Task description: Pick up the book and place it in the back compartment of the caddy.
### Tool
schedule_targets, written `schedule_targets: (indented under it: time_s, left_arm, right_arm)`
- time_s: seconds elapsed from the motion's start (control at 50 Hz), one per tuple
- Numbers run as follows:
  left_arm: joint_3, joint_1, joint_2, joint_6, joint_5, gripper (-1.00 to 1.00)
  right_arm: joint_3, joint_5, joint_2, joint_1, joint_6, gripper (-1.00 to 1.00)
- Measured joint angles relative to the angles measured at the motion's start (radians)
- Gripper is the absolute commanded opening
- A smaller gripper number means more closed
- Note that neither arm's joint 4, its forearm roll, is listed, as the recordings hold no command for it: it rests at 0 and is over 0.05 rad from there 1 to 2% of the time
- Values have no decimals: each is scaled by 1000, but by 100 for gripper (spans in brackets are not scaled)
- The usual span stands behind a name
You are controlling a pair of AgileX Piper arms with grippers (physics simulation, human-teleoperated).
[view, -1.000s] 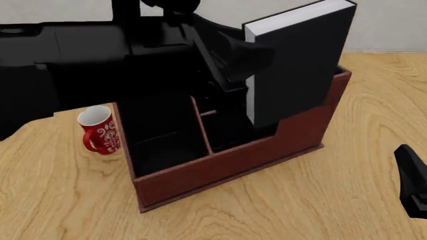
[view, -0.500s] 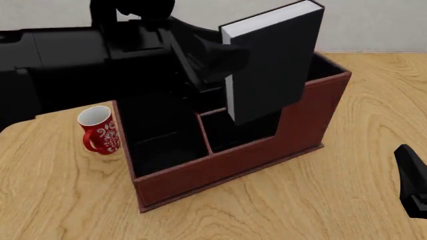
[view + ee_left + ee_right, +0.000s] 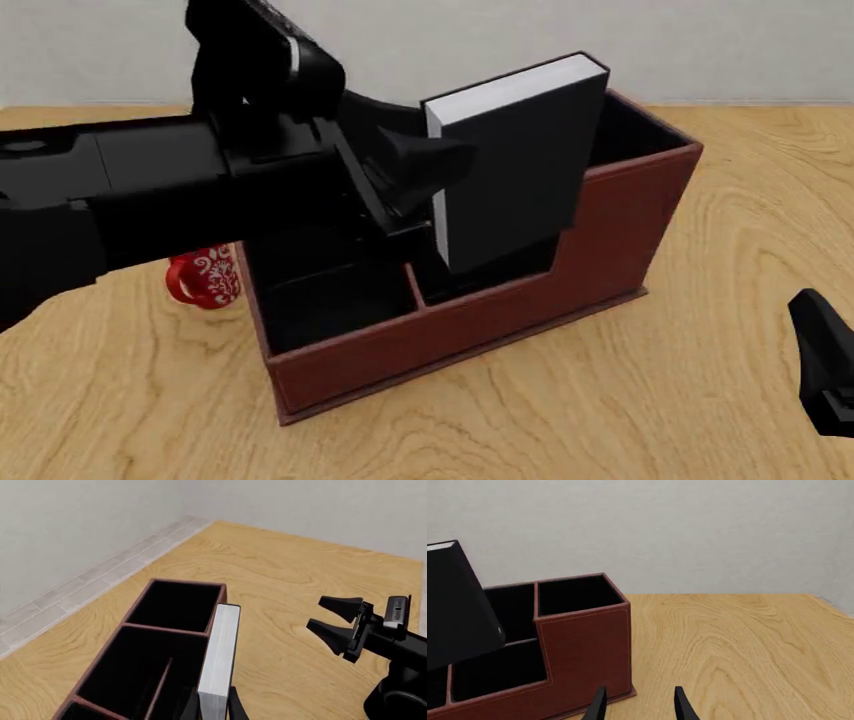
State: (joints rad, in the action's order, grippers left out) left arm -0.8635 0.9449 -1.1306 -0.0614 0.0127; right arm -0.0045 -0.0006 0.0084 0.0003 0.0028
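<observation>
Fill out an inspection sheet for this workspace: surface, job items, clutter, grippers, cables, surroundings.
Surface: wooden table, light grain.
Job's things: book tilted, held above the caddy, not yet in any cell.
Clutter: red patterned mug left of the caddy, its top hidden by the left arm.
Grippers: left gripper shut on the book; right gripper open, off to the caddy's right.
Cables: nothing seen.
Surroundings: plain pale wall behind the table.
</observation>
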Motion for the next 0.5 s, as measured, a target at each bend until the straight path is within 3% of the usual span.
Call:
schedule_targets:
  time_s: [0.5]
  left_arm:
    - [30,-41,-62,-8,-56,-100]
  right_arm:
    - [0,0,0,0,0,100]
